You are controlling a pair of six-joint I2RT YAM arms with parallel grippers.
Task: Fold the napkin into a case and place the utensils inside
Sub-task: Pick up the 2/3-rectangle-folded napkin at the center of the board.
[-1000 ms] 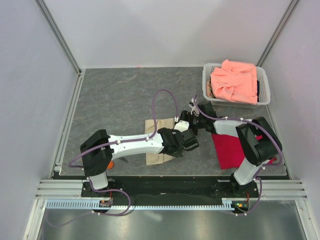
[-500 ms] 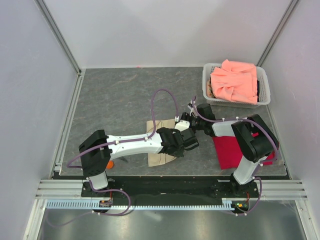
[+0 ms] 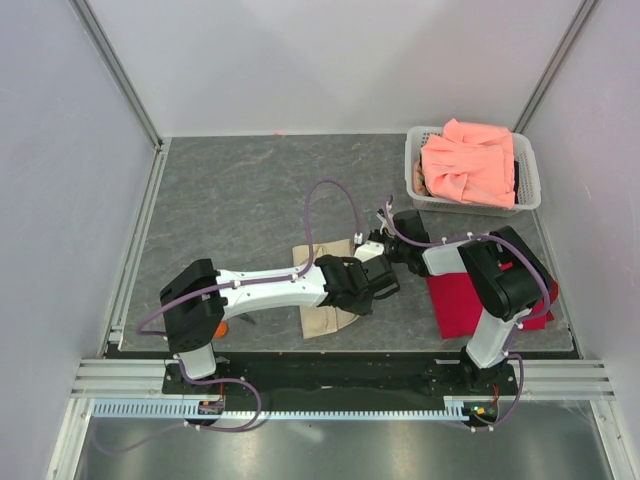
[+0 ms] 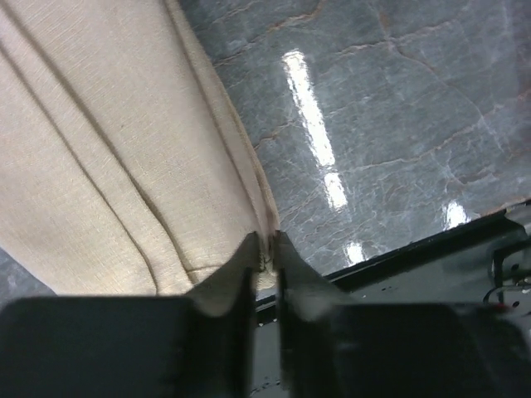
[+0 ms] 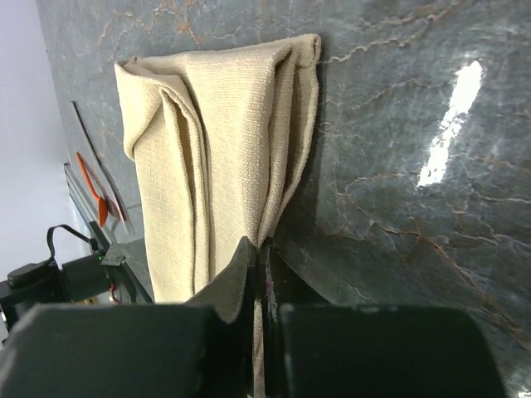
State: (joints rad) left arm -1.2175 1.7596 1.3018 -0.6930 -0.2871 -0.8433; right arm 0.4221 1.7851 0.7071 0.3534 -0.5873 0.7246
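So the left arm (image 3: 270, 287) and right arm (image 3: 450, 258) are white shells with chunky black joints and loopy purple cables (image 3: 326, 181); left gripper (image 4: 265, 253) and right gripper (image 5: 255, 261) are dark grey.

The left arm (image 3: 270, 285) and right arm (image 3: 450, 255) meet over the folded beige napkin (image 3: 322, 320) at centre, with a red cloth (image 3: 455, 305) at four o'clock and a white basket (image 3: 412, 162) of salmon-pink cloth (image 3: 470, 165) at two.
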